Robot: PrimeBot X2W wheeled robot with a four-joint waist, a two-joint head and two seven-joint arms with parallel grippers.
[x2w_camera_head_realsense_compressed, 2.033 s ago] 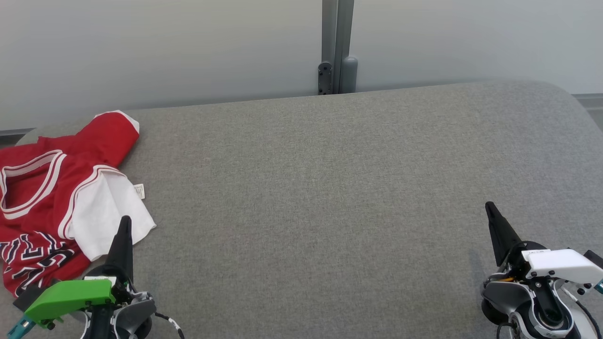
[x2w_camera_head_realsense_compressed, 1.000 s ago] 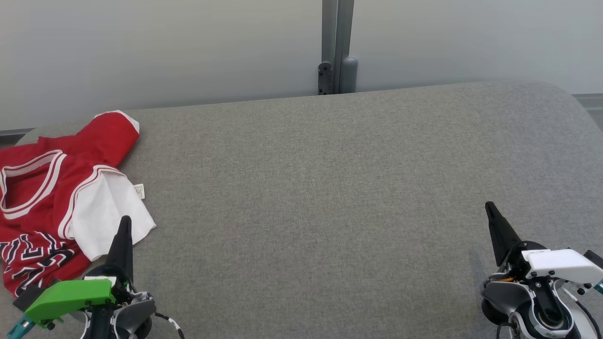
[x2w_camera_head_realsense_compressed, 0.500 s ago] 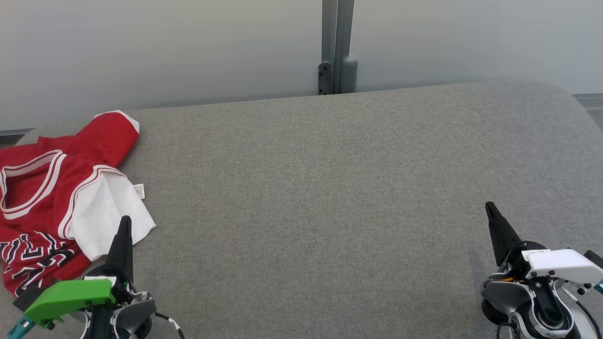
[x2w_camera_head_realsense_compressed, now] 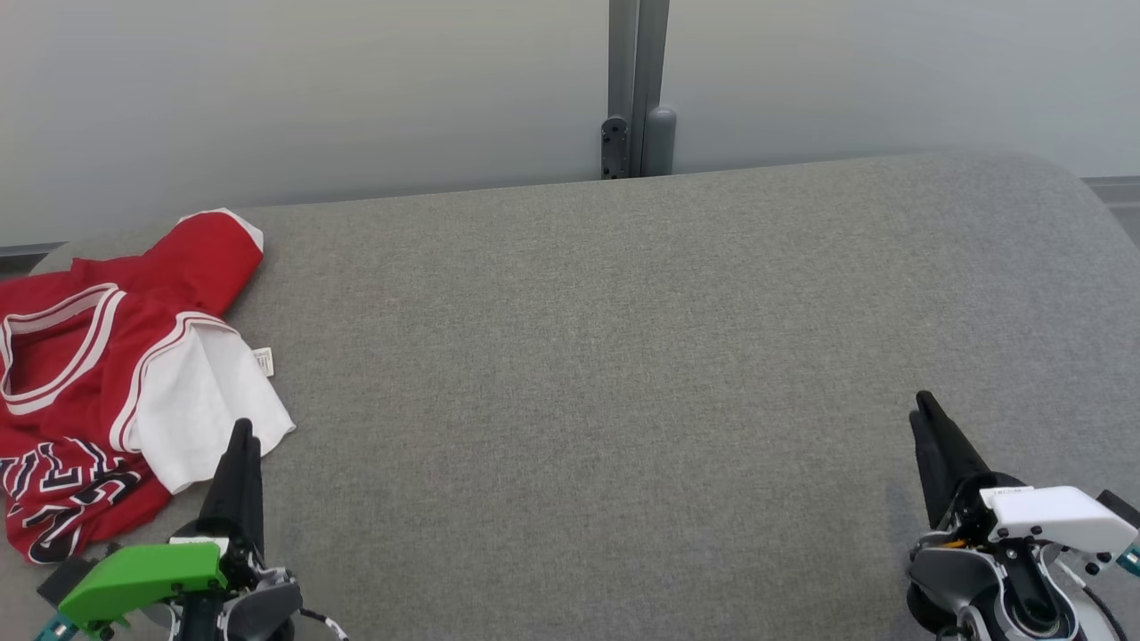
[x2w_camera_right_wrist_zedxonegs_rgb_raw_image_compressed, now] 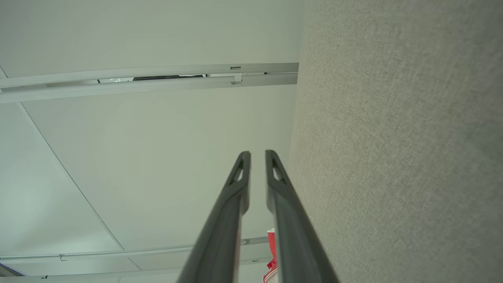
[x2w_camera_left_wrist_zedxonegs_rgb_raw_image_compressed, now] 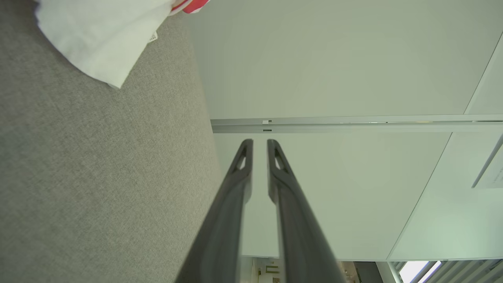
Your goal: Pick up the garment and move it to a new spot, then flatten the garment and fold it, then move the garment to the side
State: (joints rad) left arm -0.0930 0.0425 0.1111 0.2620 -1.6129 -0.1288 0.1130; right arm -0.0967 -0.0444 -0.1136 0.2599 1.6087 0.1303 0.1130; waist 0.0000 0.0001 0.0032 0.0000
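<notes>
At the far left of the grey padded surface (x2w_camera_head_realsense_compressed: 606, 356), the garment (x2w_camera_head_realsense_compressed: 80, 374), a red jersey with white trim and dark lettering, is lying crumpled, running off the left edge of the head view. A white flap (x2w_camera_head_realsense_compressed: 209, 401) is spreading from it toward the middle, with a small label (x2w_camera_head_realsense_compressed: 264, 361) sitting at its far edge. Just beside that flap, the left gripper (x2w_camera_head_realsense_compressed: 240, 429) is pointing away from the robot under its green cover (x2w_camera_head_realsense_compressed: 138, 570). In the head view its tip is showing against the flap's near corner. In the left wrist view its two dark fingers (x2w_camera_left_wrist_zedxonegs_rgb_raw_image_compressed: 235, 188) are standing slightly parted with a narrow gap between them, gripping nothing, and the white cloth is lying off to one side, apart from them. The middle of the surface is stretching out bare and flat, and behind it a pale wall (x2w_camera_head_realsense_compressed: 312, 89) is rising, split by an upright metal post (x2w_camera_head_realsense_compressed: 637, 89). Well apart from the jersey, at the lower right, the right gripper (x2w_camera_head_realsense_compressed: 922, 401) is pointing forward beneath its white cover (x2w_camera_head_realsense_compressed: 1055, 516). In the right wrist view its fingers (x2w_camera_right_wrist_zedxonegs_rgb_raw_image_compressed: 232, 196) are likewise standing a little apart, holding nothing, alongside the grey fabric.
</notes>
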